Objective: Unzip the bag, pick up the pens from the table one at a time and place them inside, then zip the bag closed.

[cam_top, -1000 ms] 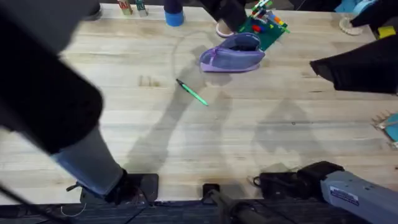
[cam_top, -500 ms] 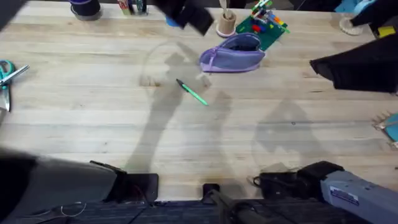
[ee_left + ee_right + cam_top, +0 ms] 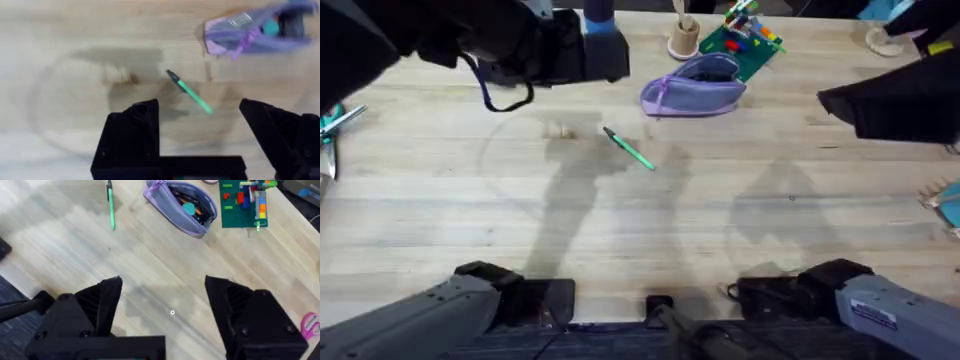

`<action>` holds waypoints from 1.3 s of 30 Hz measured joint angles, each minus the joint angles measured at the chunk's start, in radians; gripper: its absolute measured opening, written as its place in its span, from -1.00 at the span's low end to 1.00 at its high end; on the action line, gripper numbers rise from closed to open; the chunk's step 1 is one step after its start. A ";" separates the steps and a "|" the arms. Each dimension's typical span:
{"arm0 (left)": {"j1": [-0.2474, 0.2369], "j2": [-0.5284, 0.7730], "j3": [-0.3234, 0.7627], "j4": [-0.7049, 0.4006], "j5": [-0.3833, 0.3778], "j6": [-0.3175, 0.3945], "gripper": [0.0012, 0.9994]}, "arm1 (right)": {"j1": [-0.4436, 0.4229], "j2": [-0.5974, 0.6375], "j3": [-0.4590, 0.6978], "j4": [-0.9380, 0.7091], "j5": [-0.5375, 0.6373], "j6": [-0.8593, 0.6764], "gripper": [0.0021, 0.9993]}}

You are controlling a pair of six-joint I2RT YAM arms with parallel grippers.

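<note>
Your left gripper (image 3: 200, 127) hangs over the table (image 3: 740, 250) with its jaws spread wide and empty, the green pen (image 3: 190, 93) lying flat on the wood beyond its fingertips. Your right gripper (image 3: 162, 302) is likewise wide open and holds nothing, raised above bare planks. Farther out, the purple bag (image 3: 693, 88) rests unzipped near the table's far edge, touching the green brick plate (image 3: 752, 45), with the pen near it on the side closer to you.
</note>
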 joint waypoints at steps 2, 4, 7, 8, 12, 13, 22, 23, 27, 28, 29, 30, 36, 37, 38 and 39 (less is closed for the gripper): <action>0.000 0.006 0.000 -0.009 -0.007 -0.180 0.99 | 0.000 0.000 0.000 0.000 0.000 0.000 0.99; 0.000 0.008 0.000 -0.026 -0.007 -0.342 0.99 | 0.000 0.000 0.000 0.000 0.000 0.000 0.99; 0.000 0.008 0.000 -0.048 -0.002 -0.537 0.99 | 0.000 0.000 0.000 0.000 0.000 0.000 0.99; 0.000 0.008 0.000 -0.053 -0.001 -0.574 0.99 | 0.000 0.000 0.000 0.000 0.000 0.000 0.99; 0.000 0.008 0.000 -0.070 0.003 -0.678 0.99 | 0.000 0.000 0.000 0.000 0.000 0.000 0.99; 0.000 0.008 0.000 -0.072 0.004 -0.694 0.99 | 0.000 0.000 0.000 0.000 0.000 0.000 0.99; 0.000 0.008 0.000 -0.071 0.005 -0.746 0.99 | 0.000 0.000 0.000 -0.001 0.000 0.000 0.99; -0.002 0.008 0.000 -0.071 0.005 -0.749 0.99 | 0.000 0.000 0.000 -0.001 0.000 0.000 0.99; -0.029 0.014 0.000 -0.070 0.004 -0.755 0.99 | 0.000 0.000 0.000 -0.001 0.000 0.000 0.99; -0.043 0.022 0.000 -0.070 0.003 -0.757 0.99 | 0.000 0.000 0.000 -0.001 0.000 0.000 0.99; -0.058 0.034 0.000 -0.070 0.000 -0.757 0.99 | 0.000 0.000 0.000 -0.001 0.000 0.000 0.99; -0.075 0.051 0.000 -0.070 -0.003 -0.758 0.99 | 0.000 0.000 0.000 -0.001 0.000 0.000 0.99; -0.161 0.193 0.000 -0.052 -0.016 -0.780 0.99 | 0.000 0.000 0.000 -0.001 0.000 0.000 0.99; -0.171 0.218 0.000 -0.044 -0.018 -0.786 0.99 | 0.000 0.000 0.000 -0.001 0.000 0.000 0.99; -0.178 0.241 0.000 -0.036 -0.022 -0.788 0.99 | 0.000 0.000 0.000 -0.001 0.000 0.000 0.99; -0.182 0.259 0.000 -0.031 -0.025 -0.791 0.99 | 0.000 0.000 0.000 -0.001 0.000 0.000 0.99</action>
